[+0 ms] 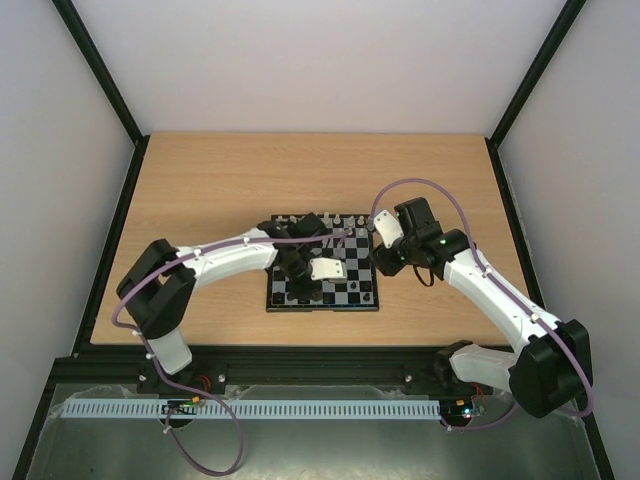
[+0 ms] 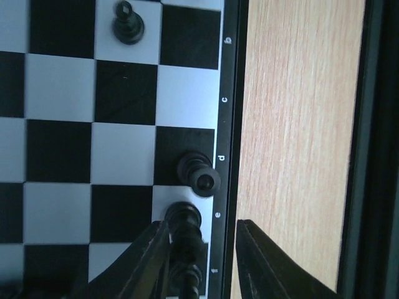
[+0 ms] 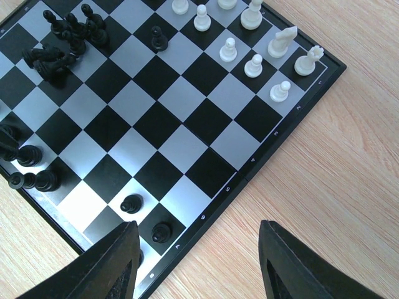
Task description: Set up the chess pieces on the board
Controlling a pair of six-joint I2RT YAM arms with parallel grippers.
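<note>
Table: the board is borne mid-surface.
Board: overhung by both grippers.
Left gripper: parted astride a black piece at the board's lettered rim; not clamped.
Right gripper: spread wide, empty, over the board's numbered rim.
Chess pieces: all on the board, white ones lined up along one side.

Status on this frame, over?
Left gripper open, black piece between its fingers at board edge. Right gripper open, empty. Another black piece close beside.

The small square chessboard is checkered black and silvery grey-white, its thin black rim marked with white characters. The tiny figurines on it are glossy black or plain white. The pale wooden table shows fine grain.
</note>
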